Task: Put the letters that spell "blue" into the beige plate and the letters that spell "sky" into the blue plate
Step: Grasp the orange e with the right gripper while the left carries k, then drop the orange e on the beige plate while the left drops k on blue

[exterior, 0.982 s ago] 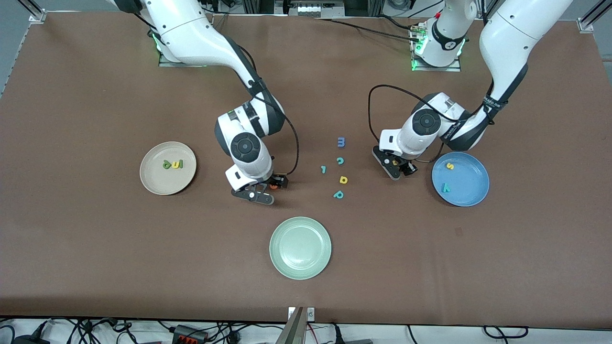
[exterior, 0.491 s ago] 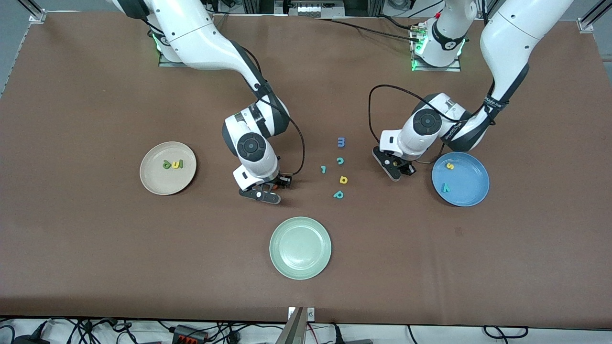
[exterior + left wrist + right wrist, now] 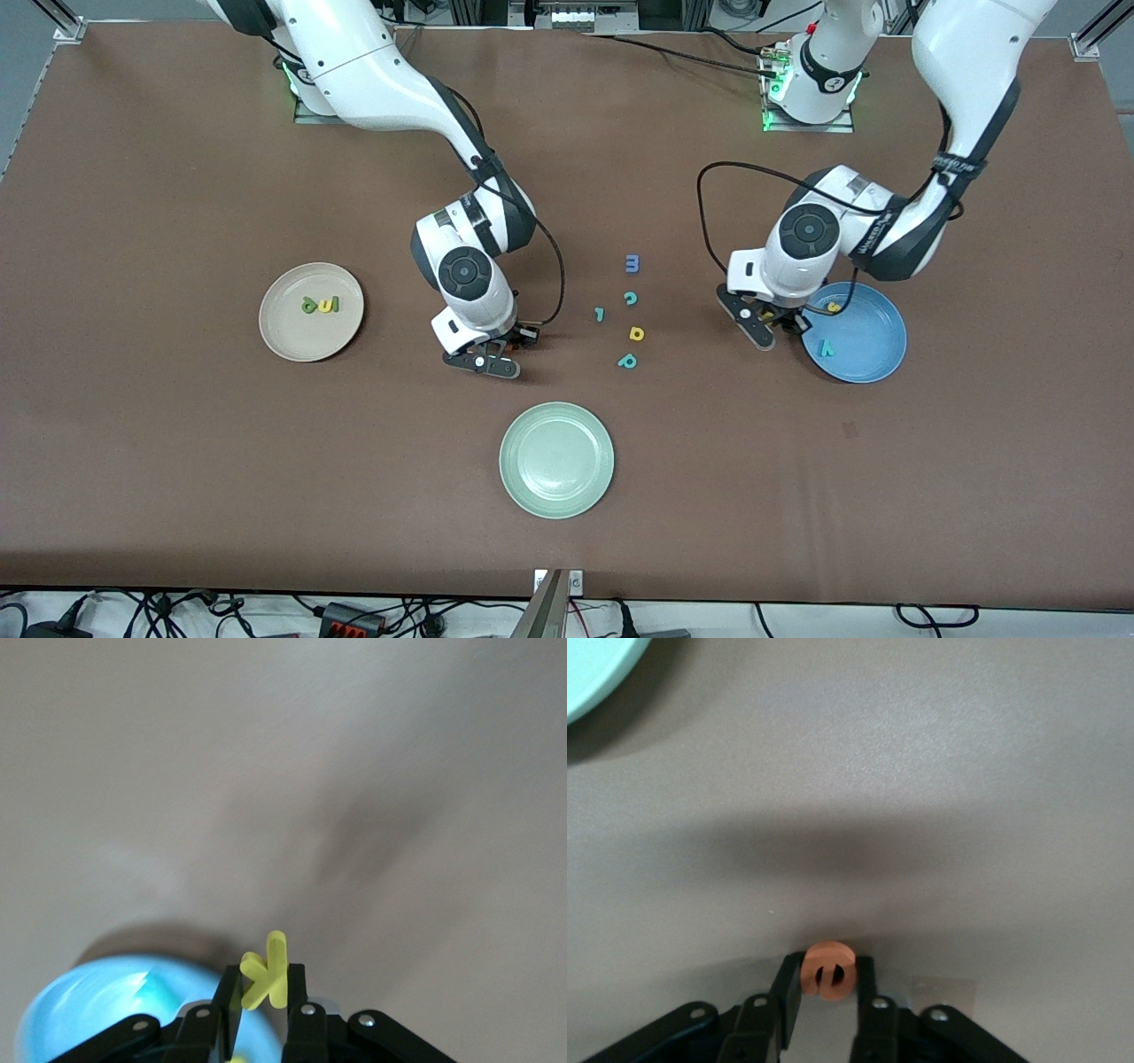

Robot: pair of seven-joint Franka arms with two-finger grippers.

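Gripping the yellow k (image 3: pixel 266 970), the left pincer (image 3: pixel 769 326) hangs at the blue plate's (image 3: pixel 873 354) nine-o'clock rim, placed for release inside. Right pincer (image 3: pixel 492 353) brackets the orange e (image 3: pixel 827 968) on the counter (image 3: pixel 177 443), closing on it, destined for the beige plate (image 3: pixel 288 341).

Brown table mat (image 3: pixel 177 461); cables (image 3: pixel 354 613) along edge.
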